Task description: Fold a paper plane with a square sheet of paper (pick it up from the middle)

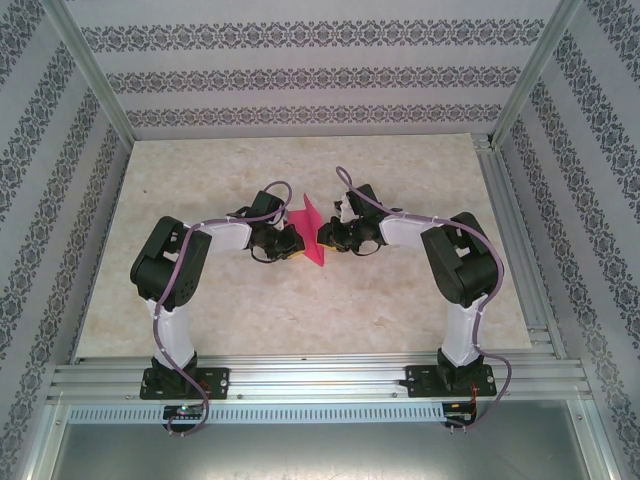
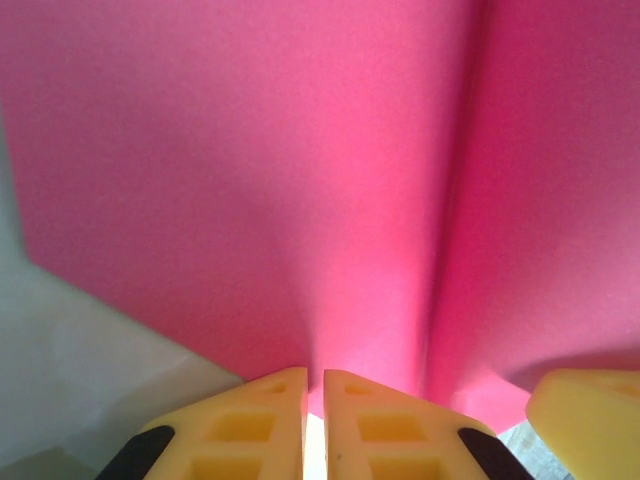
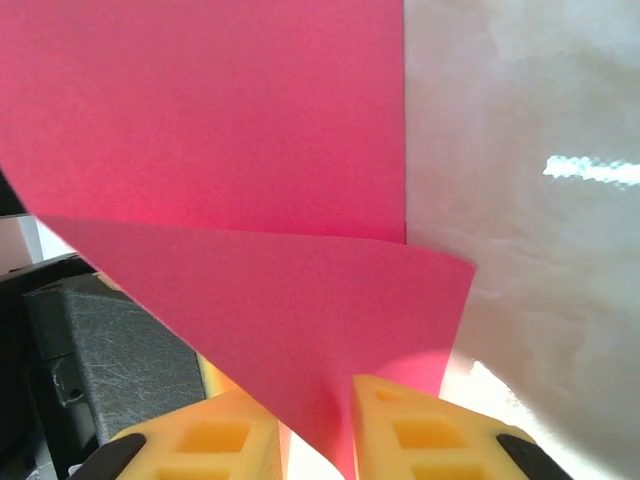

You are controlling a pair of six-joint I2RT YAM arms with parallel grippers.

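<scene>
Above the table [image 1: 200,300], top view: both arms reach inward to the middle, where the left gripper [image 1: 291,243] and right gripper [image 1: 326,236] face each other with the sheet of paper [image 1: 308,225] between them, bent into a raised fold. Left wrist view: yellow fingers [image 2: 245,430] are pressed almost together, pinching the sheet's lower edge; a vertical crease runs at right. Right wrist view: yellow fingers [image 3: 430,440] stand part open around a folded corner of the sheet, with pale tabletop at right.
</scene>
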